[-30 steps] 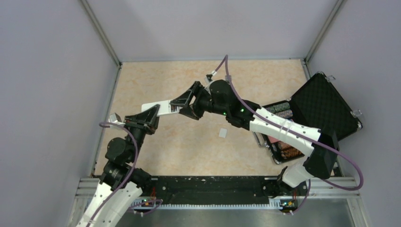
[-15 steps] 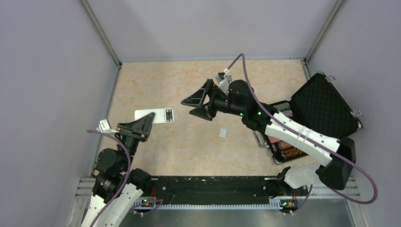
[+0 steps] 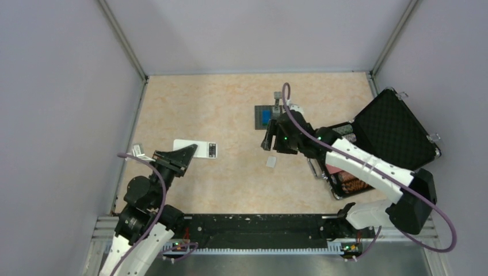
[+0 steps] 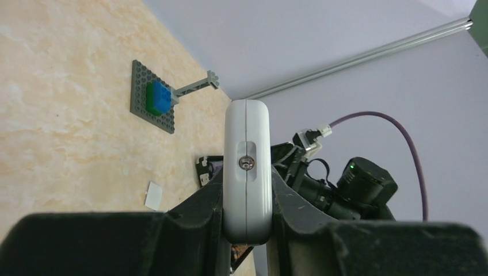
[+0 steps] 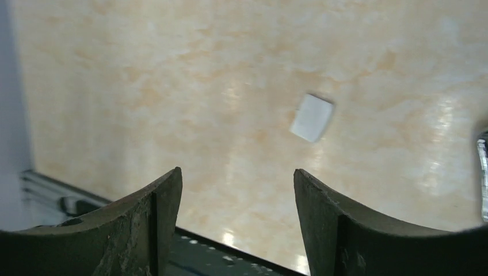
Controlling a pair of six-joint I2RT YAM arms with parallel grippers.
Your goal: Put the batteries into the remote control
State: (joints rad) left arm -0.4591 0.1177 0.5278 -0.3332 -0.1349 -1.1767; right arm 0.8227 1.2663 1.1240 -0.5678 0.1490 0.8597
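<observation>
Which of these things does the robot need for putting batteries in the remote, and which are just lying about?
For the job: remote control, clamped in the left gripper; open, empty right gripper; small white square, maybe its battery cover. Batteries: none visible.

Lying about: grey plate with blue block; open black case; poker chips inside it.

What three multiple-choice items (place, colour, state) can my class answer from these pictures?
1. Where is the remote control? A in the left hand; B in the black case; C flat on the table.
2. What colour is the block on the grey plate? A red; B blue; C yellow.
3. How is the right hand? A open, empty; B shut on the remote control; C shut on the block.
Key: A, its fingers clamp it; B, the left wrist view shows blue; A, its fingers stand apart, nothing between.
</observation>
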